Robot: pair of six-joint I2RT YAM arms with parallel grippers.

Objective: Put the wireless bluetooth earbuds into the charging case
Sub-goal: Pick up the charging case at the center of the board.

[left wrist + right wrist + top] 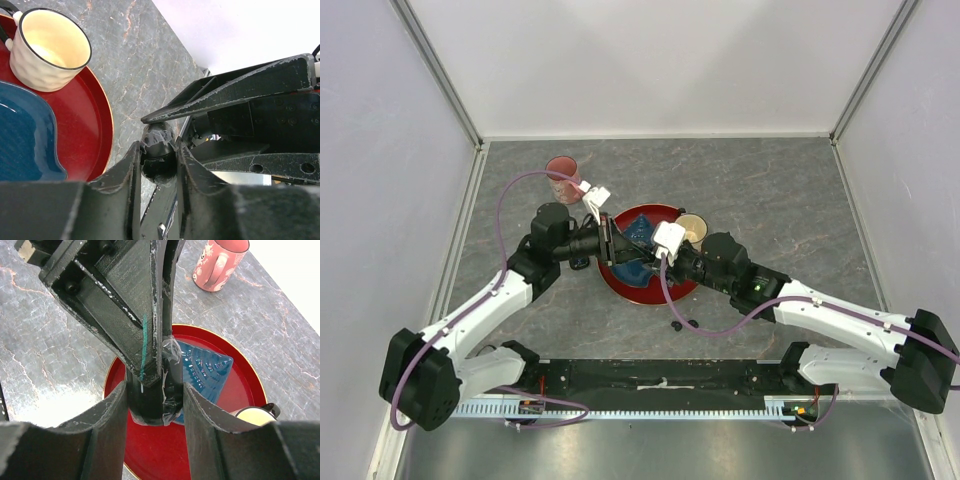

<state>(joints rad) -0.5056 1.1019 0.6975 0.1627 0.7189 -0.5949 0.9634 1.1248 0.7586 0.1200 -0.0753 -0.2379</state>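
The left gripper is clamped narrow on what appears to be the case, also pinched by the right gripper, above the red plate; two earbuds are seen beside its near rim. The case could be twisted loose by opposed pulls

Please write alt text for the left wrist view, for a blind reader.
The left gripper's fingers pinch a small black object, with the right gripper's fingers pointing at it from the right. Behind, a white cup and blue dish sit on a red tray.
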